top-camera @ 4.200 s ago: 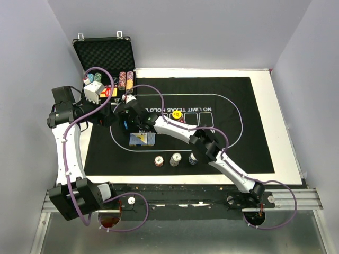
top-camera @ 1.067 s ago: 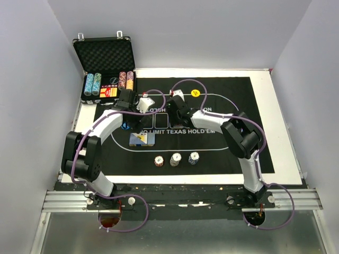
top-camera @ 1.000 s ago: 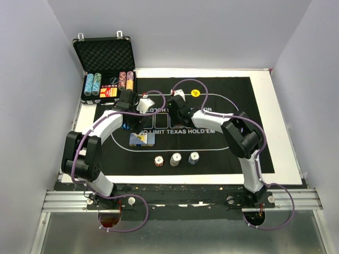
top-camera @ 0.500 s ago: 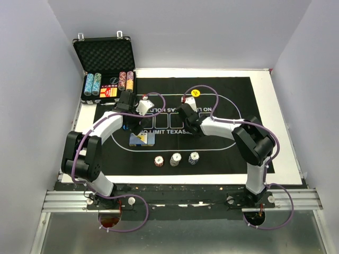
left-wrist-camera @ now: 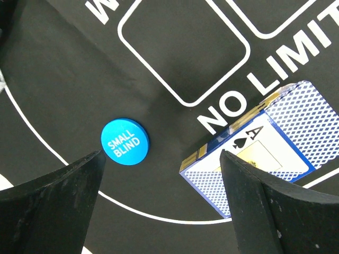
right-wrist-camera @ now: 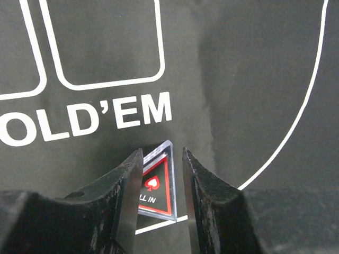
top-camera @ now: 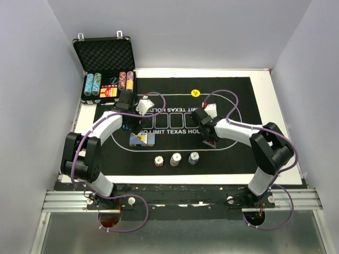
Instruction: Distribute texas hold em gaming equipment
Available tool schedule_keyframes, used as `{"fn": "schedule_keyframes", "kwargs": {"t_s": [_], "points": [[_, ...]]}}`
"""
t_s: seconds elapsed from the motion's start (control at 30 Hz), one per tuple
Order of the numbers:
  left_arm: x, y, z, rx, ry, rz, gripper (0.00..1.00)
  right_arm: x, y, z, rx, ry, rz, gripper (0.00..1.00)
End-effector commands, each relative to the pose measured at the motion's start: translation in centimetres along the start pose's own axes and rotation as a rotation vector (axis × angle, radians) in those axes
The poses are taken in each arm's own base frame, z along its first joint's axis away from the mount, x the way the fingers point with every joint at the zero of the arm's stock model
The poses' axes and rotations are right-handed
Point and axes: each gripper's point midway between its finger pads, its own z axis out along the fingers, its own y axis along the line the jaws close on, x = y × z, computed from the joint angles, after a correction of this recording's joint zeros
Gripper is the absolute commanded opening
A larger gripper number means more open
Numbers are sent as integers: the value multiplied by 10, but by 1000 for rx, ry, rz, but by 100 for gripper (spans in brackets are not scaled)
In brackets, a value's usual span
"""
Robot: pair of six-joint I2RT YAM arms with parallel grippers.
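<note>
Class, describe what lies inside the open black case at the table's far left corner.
The case holds four rows of poker chips, with a red-and-yellow item between them. The left arm hides part of its near edge.

Three chip stacks (top-camera: 158,161) (top-camera: 175,159) (top-camera: 194,157) on mat (top-camera: 243,153), two buttons (left-wrist-camera: 124,141) (top-camera: 195,93), one marker (right-wrist-camera: 154,183).

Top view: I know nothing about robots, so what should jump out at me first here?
A black Texas Hold'em mat fills the middle. Right of its centre, the right gripper straddles a red triangular ALL IN marker, while the open left gripper hovers over a blue SMALL BLIND button and a card deck. An open case holding chips sits at the far left corner.
</note>
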Motion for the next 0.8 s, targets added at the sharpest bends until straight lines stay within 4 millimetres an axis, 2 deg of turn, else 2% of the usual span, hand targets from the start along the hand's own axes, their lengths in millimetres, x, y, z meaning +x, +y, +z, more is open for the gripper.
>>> {"fn": "schedule_keyframes", "kwargs": {"t_s": [0.0,0.17,0.23,0.4,0.5,0.63,0.77], "points": [[-23,9,-10,-4,-50,11,97,-20,3,-17,-16,-21,47,46],[-31,15,-8,-9,-56,5,98,-35,50,-35,-201,-81,61,51],[-33,15,-5,-4,-53,-2,98,-28,63,-40,-248,-75,58,52],[-33,15,4,-14,-39,-1,98,5,63,-36,-278,-17,91,52],[-25,14,11,-50,-21,26,98,10,59,-42,-309,-25,129,52],[-18,12,19,-89,-9,66,99,-3,59,-59,-384,-87,176,52],[-10,6,23,-120,17,143,99,-33,61,-71,-389,-151,180,52]]}}
